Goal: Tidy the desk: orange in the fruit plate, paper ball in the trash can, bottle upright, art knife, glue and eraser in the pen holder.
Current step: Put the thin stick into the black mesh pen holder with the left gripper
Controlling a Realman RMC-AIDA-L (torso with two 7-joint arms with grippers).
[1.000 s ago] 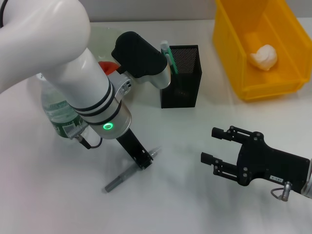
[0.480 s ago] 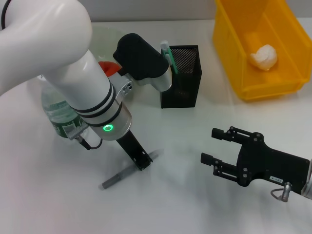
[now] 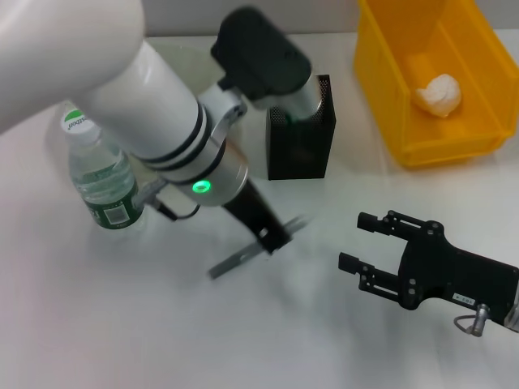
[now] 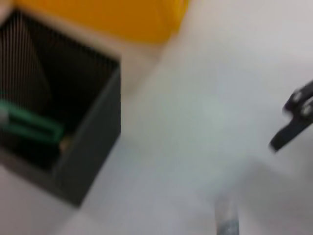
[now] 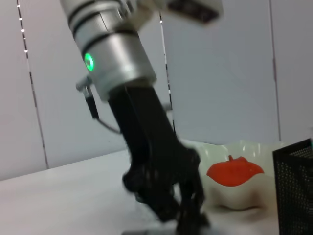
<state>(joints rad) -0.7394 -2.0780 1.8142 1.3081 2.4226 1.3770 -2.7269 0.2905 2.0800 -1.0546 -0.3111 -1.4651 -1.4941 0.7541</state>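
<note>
Counter [image 3: 97,324]: white, with the black mesh pen holder [image 3: 302,142] at the back.
Glue [image 3: 243,256]: slanted stick, lifted off the counter.
Left gripper [image 3: 274,235]: clenched on the glue, pen holder just behind it.
Right gripper [image 3: 363,241]: spread wide, holding nothing, farther away.

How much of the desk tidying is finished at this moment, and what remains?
Done: the paper ball lies in the trash can, the bottle stands upright, the orange sits in the fruit plate, and the art knife is in the pen holder. In hand: the left gripper holds the glue. The eraser is not visible.
</note>
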